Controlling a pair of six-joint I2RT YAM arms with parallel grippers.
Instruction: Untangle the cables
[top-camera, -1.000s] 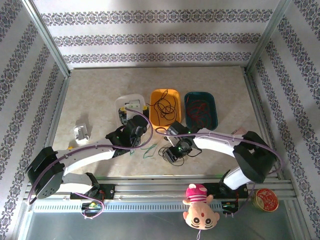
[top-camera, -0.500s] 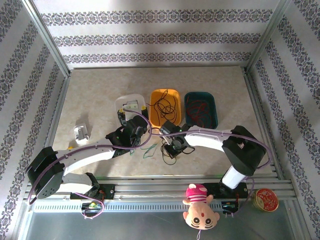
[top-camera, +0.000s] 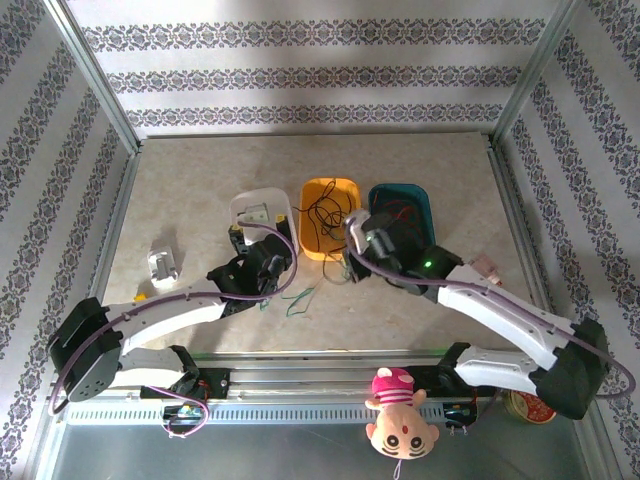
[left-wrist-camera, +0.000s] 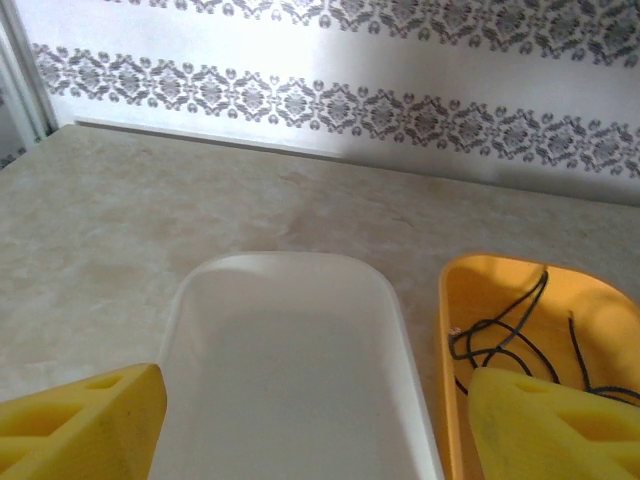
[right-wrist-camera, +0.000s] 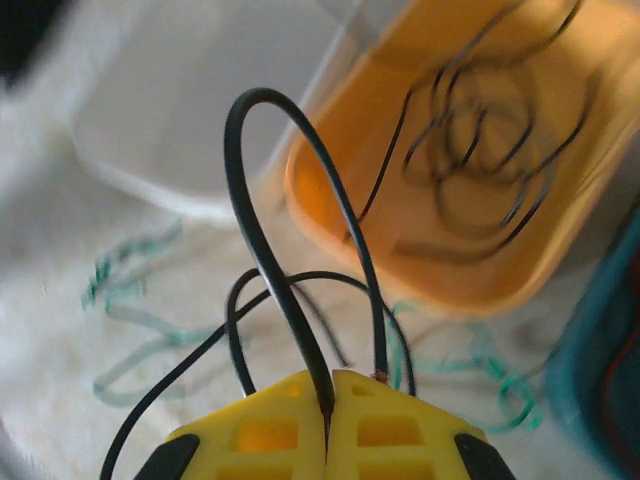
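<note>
Three trays sit side by side on the table: a white tray, an orange tray and a teal tray. The right end effector has its yellow fingers pressed together, clamped on a black cable that arches up out of the tips and loops back down toward the table just in front of the orange tray's near wall. A green cable lies loose on the table below and to either side of that loop. More black wire lies coiled inside the orange tray. The left end effector hangs over the near end of the white tray, fingers wide apart, gripping nothing.
</note>
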